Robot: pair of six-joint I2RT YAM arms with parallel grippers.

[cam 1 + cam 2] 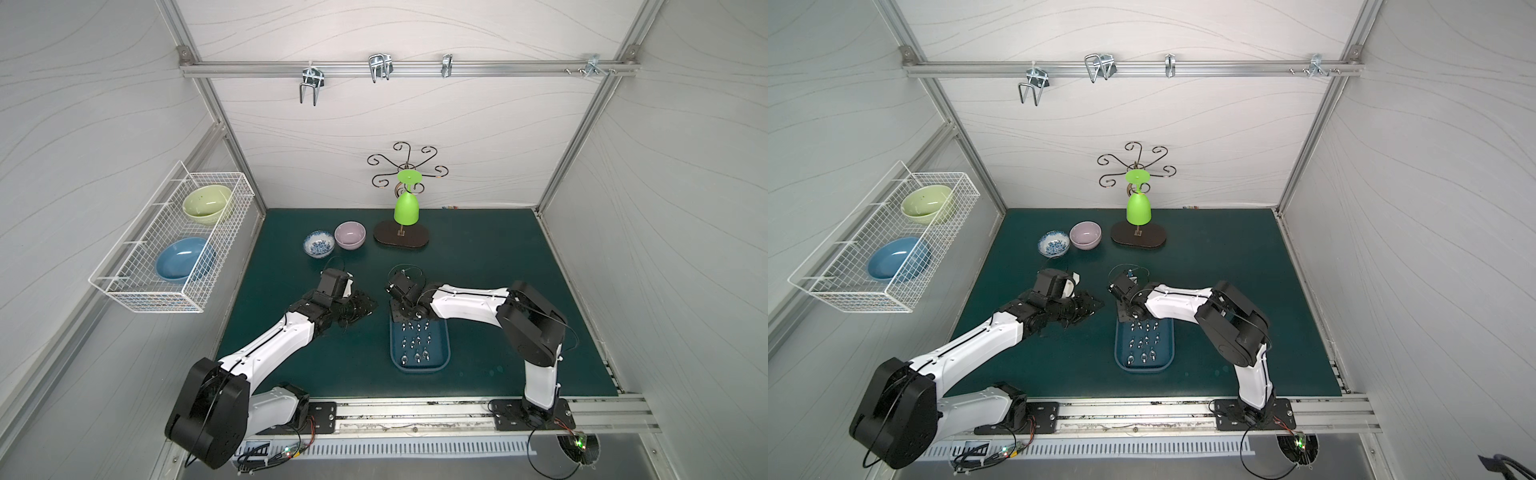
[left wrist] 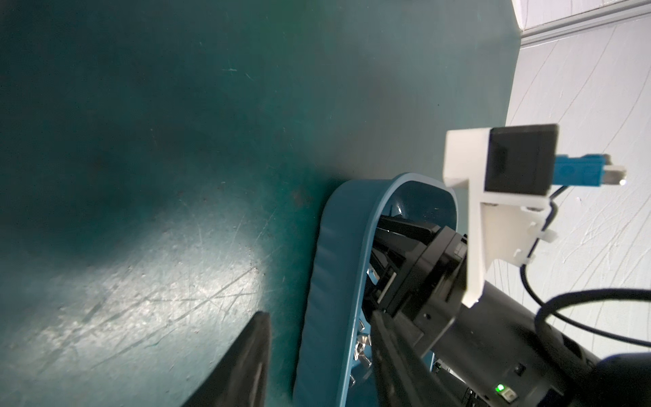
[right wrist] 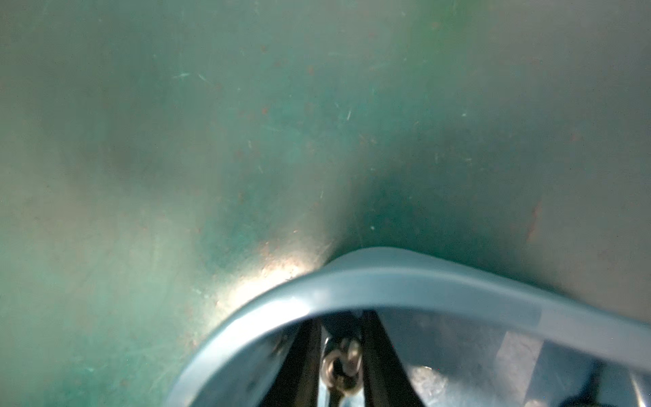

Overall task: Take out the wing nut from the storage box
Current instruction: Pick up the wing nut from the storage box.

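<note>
Metal wing nut (image 3: pixel 341 366) between fingers (image 3: pixel 306 359); wrist-only

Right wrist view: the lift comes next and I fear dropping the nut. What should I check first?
1. The wing nut sits between the fingers of the right pincer: ok.
2. The fingers press it firmly: cannot tell, blurred.
3. The right pincer is clear of the storage box rim: cannot tell.
4. The left pincer is open and outside the box: ok.
5. The box lies flat on the green mat: ok.
</note>
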